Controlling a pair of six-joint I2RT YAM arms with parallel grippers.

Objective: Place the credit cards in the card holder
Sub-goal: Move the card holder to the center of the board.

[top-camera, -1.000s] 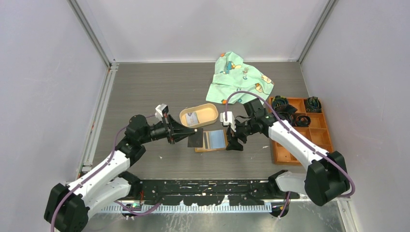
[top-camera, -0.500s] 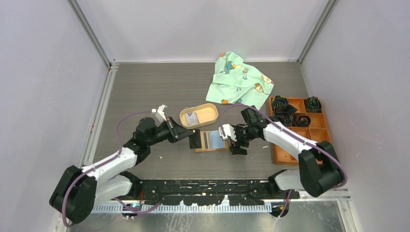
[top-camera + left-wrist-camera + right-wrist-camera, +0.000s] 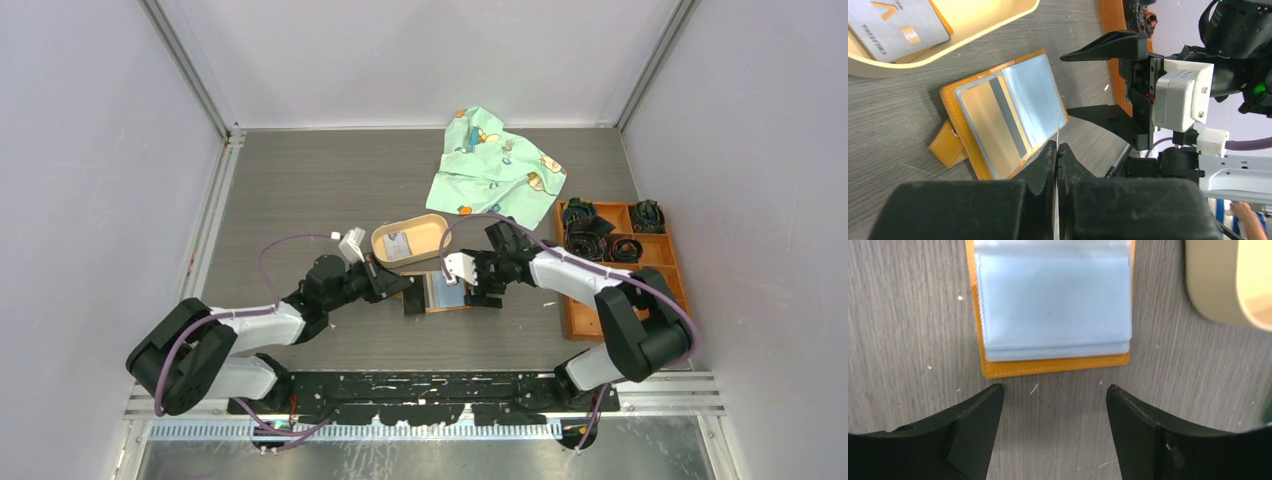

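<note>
Grey wood-grain tabletop (image 3: 300, 190), pale walls on 3 sides, and both arms meet right at its middle. From above, the card holder (image 3: 445, 292) lies open and flat at the centre. The oval tray (image 3: 435, 228) sits just beside it at 11 o'clock. A green printed cloth (image 3: 495, 165) is crumpled at 1 o'clock near the back wall, and the orange compartment box (image 3: 662, 278) stands at 3 o'clock, with dark coiled items in its far cells.

The left wrist view gives what the overhead cannot. The left gripper (image 3: 1057, 148), coming in from 9 o'clock, is clamped tight on an edge-on card (image 3: 1057, 120). That card shows only as a thin pale line standing over the clear-sleeve side of the holder, and whether it touches the sleeve I cannot tell. The same view picks out a striped card (image 3: 993, 125) on the holder's other leaf and a snap tab (image 3: 945, 149) poking out at the side. It also shows a grey card (image 3: 893, 25) with a chip lying in the tray.

In the right wrist view, the right gripper (image 3: 1054, 390), at the holder's 3 o'clock side, has its 2 fingers spread wide with nothing between them. It hangs over bare table just off the holder's stitched edge. Pale specks dot the wood grain here, too small to catch from overhead.
</note>
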